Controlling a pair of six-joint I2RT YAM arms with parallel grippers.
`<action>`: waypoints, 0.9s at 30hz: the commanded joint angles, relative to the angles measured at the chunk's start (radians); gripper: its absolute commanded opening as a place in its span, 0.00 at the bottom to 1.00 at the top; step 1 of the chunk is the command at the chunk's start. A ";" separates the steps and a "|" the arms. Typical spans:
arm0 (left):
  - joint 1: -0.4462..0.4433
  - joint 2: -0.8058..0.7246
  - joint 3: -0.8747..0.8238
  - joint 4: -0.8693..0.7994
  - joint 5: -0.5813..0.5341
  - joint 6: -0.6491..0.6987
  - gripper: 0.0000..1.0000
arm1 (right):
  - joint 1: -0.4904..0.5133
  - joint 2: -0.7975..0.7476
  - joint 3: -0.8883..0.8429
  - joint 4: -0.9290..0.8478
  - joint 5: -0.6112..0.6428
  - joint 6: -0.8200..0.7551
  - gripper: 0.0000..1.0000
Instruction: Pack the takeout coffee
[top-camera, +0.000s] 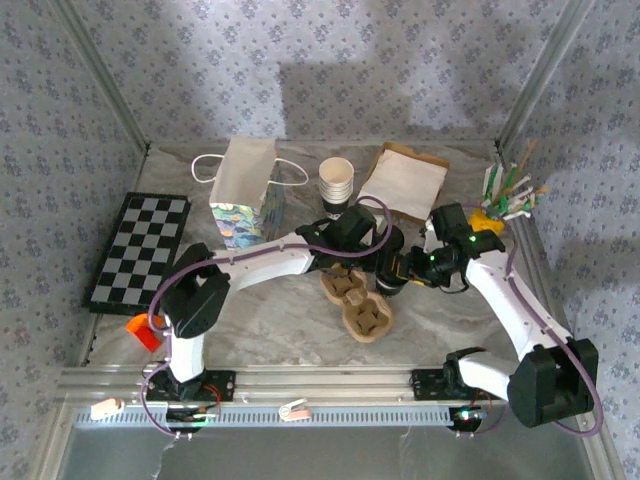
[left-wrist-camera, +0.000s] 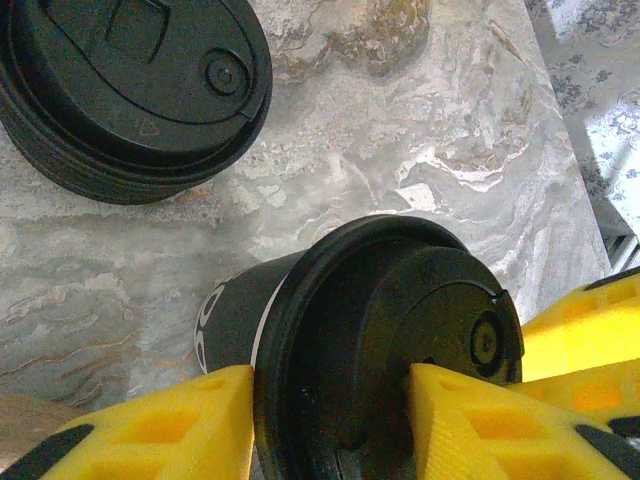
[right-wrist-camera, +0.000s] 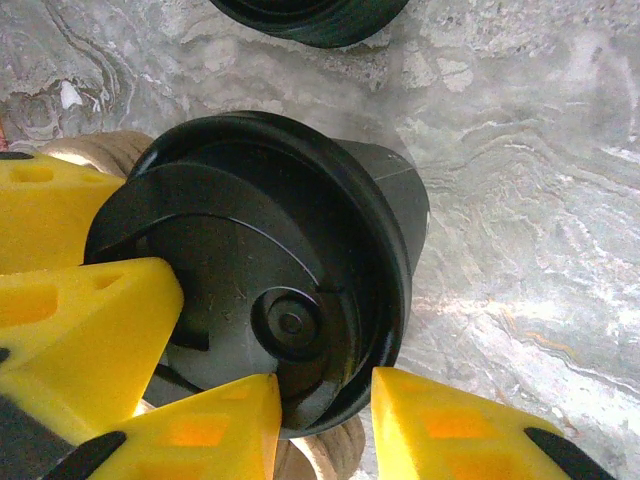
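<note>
Black plastic, glossy and faintly ribbed, caps the cup (top-camera: 389, 264). The lid (right-wrist-camera: 270, 290) is round with a raised rim, a sunken centre and a small button boss. The cup stands at the middle of the tabletop (left-wrist-camera: 420, 130), where both arms meet. Its dark, smooth paper wall tapers downward.

The right claw (right-wrist-camera: 325, 385) is narrowed to a pinch on the lid's rim, with one yellow finger on the top face and the other outside the edge. The left claw (left-wrist-camera: 330, 380) is about half closed around the same lidded cup. One finger is against the rim and the other lies across the lid's top. I cannot tell whether it is bearing down.

My reading is that the lid is being seated before the cup goes into the carrier (top-camera: 360, 305). This moulded pulp tray, matte tan with round wells, sits just beside the cup at 7 o'clock. To do the step well, steady the cup without crushing its thin wall and press evenly around the rim rather than at one spot. Keep the cup upright, then lower it straight into a well.

A stack of spare lids (left-wrist-camera: 130, 90) lies at 12 o'clock from the cup on the marbled, slightly creased surface. The printed paper bag (top-camera: 245, 185) stands farther out at 10 o'clock, and the white cups (top-camera: 337, 181) at 11.
</note>
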 joint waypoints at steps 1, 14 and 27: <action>-0.027 0.016 -0.004 -0.083 -0.003 0.041 0.42 | 0.007 0.023 -0.081 -0.057 0.059 0.016 0.31; -0.016 -0.005 -0.130 0.021 -0.047 0.003 0.38 | 0.082 -0.039 -0.069 -0.062 0.171 0.081 0.35; -0.004 0.005 -0.117 0.111 -0.038 0.037 0.38 | 0.100 -0.042 -0.021 -0.054 0.086 0.070 0.43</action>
